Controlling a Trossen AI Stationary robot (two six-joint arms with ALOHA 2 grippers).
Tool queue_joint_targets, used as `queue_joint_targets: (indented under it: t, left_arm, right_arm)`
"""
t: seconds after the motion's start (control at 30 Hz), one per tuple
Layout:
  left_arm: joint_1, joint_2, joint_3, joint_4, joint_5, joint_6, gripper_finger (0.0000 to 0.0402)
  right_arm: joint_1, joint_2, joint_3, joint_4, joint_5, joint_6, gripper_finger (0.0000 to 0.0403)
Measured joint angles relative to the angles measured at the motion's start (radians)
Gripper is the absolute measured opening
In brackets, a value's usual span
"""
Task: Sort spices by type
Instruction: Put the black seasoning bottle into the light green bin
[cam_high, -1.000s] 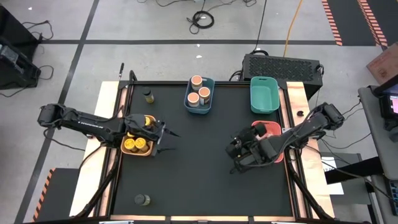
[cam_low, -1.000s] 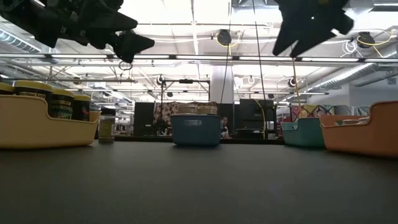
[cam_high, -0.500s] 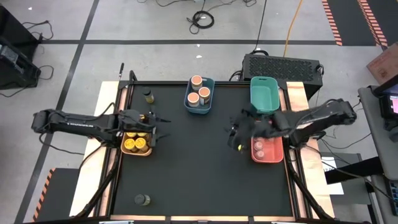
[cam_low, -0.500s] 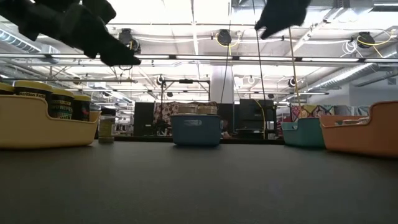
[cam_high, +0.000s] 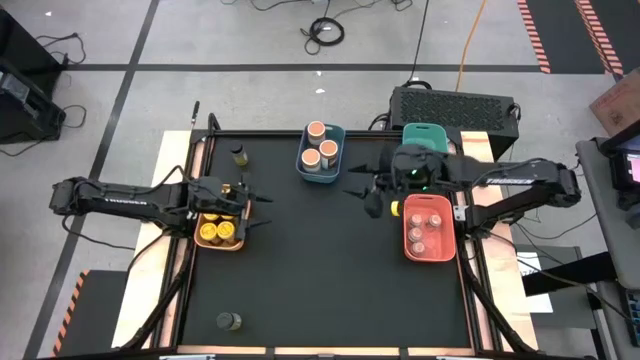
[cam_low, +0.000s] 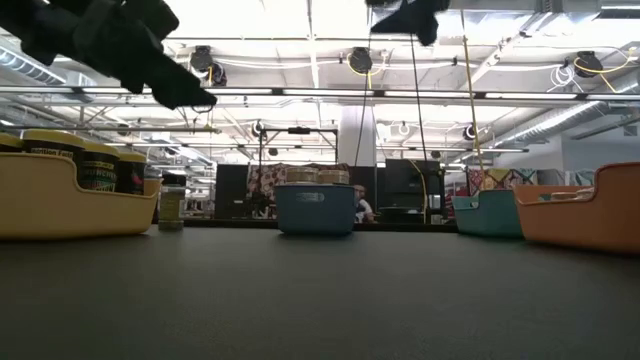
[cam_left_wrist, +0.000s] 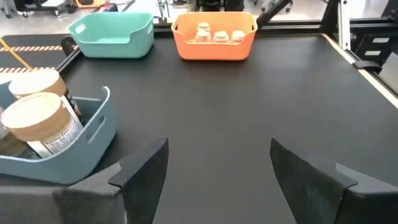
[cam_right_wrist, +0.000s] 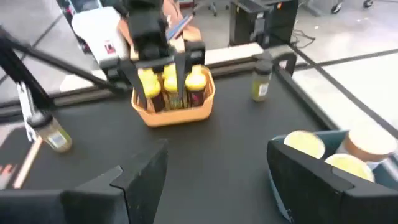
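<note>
Dark and empty, your left gripper (cam_high: 256, 209) hangs with fingers spread over the orange bin (cam_high: 219, 243) of yellow-lidded jars (cam_high: 221, 231), four as best you can count; your right gripper (cam_high: 366, 191), likewise parted and holding nothing, hovers between the blue bin (cam_high: 321, 176) and the red bin (cam_high: 428, 249). Like sits with like: three tan-topped jars (cam_high: 319, 146) in the blue bin, four pinkish-topped ones (cam_high: 420, 220) in the red. Two olive jars wait unsorted, one (cam_high: 238, 154) left of the blue bin, one (cam_high: 229, 321) well below the orange bin; the teal bin (cam_high: 425, 128) likely awaits them.

Worktop (cam_high: 320, 270): matt black, smooth. Bins look like smooth plastic: blue bin (cam_high: 321, 155), red bin (cam_high: 428, 228). Gripper fingers (cam_left_wrist: 140, 171) matt dark plastic.
</note>
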Motion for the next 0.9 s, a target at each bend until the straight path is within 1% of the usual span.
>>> queue_joint_targets:
  t: [0.07,0.17,0.23,0.3,0.33,0.37,0.47,0.5,0.53,0.57,0.6,0.67,0.77,0.83,0.9]
  left_arm:
    - [-0.003,0.001,-0.016,0.009,-0.001,-0.006,0.028]
    - [-0.004,-0.016,-0.018,0.025,-0.004,0.037,0.028]
    - [-0.003,-0.043,0.015,0.013,-0.03,0.038,0.028]
    - [-0.004,-0.087,0.075,-0.064,-0.087,0.03,0.028]
    - [-0.003,-0.111,0.109,-0.112,-0.136,0.011,0.028]
    - [-0.003,-0.133,0.146,-0.174,-0.208,-0.004,0.028]
    - [0.021,-0.155,0.277,-0.387,-0.498,-0.068,0.028]
    - [0.046,-0.147,0.326,-0.461,-0.561,-0.116,0.028]
    - [0.082,-0.13,0.374,-0.529,-0.588,-0.166,0.028]
    - [0.121,-0.106,0.42,-0.589,-0.584,-0.211,0.028]
    - [0.16,-0.08,0.456,-0.632,-0.556,-0.241,0.028]
    - [0.243,-0.022,0.514,-0.722,-0.507,-0.245,0.028]
    - [0.401,0.073,0.586,-0.785,-0.489,-0.234,0.028]
    - [0.521,0.133,0.604,-0.793,-0.397,-0.167,0.028]
    - [0.642,0.19,0.608,-0.78,-0.284,-0.104,0.028]
  right_arm:
    - [0.016,0.024,-0.05,0.075,0.001,-0.016,0.0267]
    - [0.027,0.074,-0.135,0.276,-0.004,-0.112,0.0267]
    - [0.025,0.123,-0.19,0.453,-0.004,-0.161,0.0267]
    - [0.01,0.172,-0.223,0.612,-0.025,-0.193,0.0267]
    - [-0.002,0.192,-0.231,0.672,-0.068,-0.208,0.0265]
    - [-0.016,0.215,-0.234,0.74,-0.121,-0.219,0.0263]
    - [-0.079,0.301,-0.248,0.907,-0.31,-0.214,0.025]
    - [-0.1,0.343,-0.248,0.958,-0.362,-0.194,0.0245]
    - [-0.119,0.385,-0.248,0.996,-0.415,-0.168,0.024]
    - [-0.136,0.42,-0.25,1.031,-0.458,-0.137,0.0235]
    - [-0.149,0.453,-0.25,1.063,-0.487,-0.106,0.0231]
    - [-0.167,0.499,-0.247,1.104,-0.526,-0.057,0.0224]
    - [-0.175,0.529,-0.247,1.102,-0.551,-0.051,0.0216]
    - [-0.174,0.52,-0.247,1.09,-0.554,-0.079,0.0206]
    - [-0.172,0.495,-0.231,1.084,-0.554,-0.123,0.0183]
